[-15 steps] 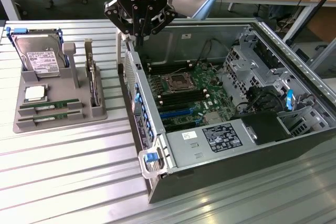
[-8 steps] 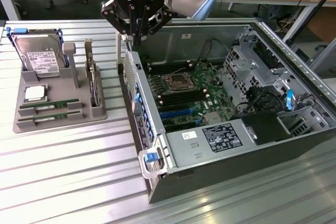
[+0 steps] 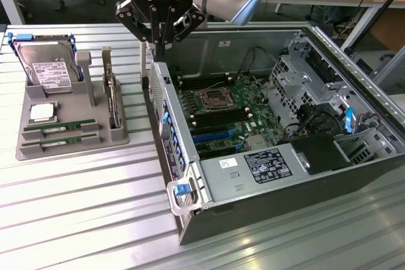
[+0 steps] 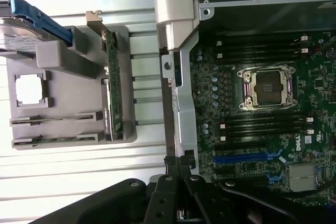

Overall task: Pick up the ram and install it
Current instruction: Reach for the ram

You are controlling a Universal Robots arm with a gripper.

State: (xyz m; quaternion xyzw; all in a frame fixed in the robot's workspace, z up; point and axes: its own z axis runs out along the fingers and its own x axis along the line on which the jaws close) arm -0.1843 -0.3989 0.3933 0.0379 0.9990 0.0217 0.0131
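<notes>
- Nearest you, the ribbed aluminium worktop [image 3: 76, 207] carried the open dark-grey computer case [image 3: 304, 197], lying on its side.
- Toward the exterior view's left sat the grey moulded plastic tray [image 3: 69, 151]. The ram [image 3: 60, 129], a thin green circuit-board stick, lay on edge in a narrow slot there, with a second identical stick [image 3: 60, 140] just beside it. Neither had been lifted.
- Deeper in the case, the green motherboard [image 3: 253, 118] showed its long black memory slots [image 3: 218, 117] standing empty beside the square metal processor socket [image 3: 212, 99].
- Farther back, the black gripper [image 3: 159, 43] hovered above the case's side wall, between tray and motherboard, its jaws fully closed and holding nothing.
- You were, as I judge it, in the approach before the pick, well apart from the ram. A grasp would call for spread jaws, squared across the stick's thin faces, and a straight descent into that tight slot.
</notes>
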